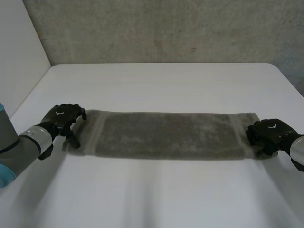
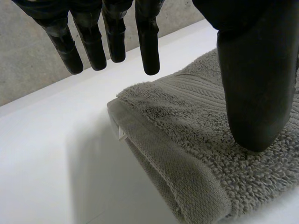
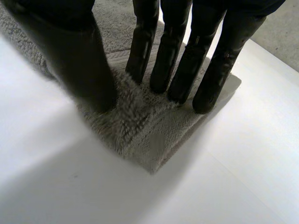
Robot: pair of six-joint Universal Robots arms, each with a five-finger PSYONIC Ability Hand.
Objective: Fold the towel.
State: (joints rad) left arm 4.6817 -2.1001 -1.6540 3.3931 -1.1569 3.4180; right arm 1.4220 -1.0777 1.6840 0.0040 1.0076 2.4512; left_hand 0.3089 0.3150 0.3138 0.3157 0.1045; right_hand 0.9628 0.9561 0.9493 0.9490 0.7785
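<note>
Across the white desk (image 1: pixel 161 80) lies a long grey towel (image 1: pixel 166 135) that looks soft and limp, best taken at its end corners, where the right hand (image 1: pixel 268 133) pinches a pucker and the left hand (image 1: pixel 61 118) hangs open over the other end.

The towel (image 1: pixel 166 135) is grey terry cloth, rough and looped, with a flatter woven band and hem at each short end. The left hand (image 1: pixel 61 118) and right hand (image 1: pixel 268 133) look like smooth black plastic with a dull sheen. The white table (image 1: pixel 161 85) is smooth and matt; the far wall (image 1: pixel 166 28) is rough, grainy grey
</note>
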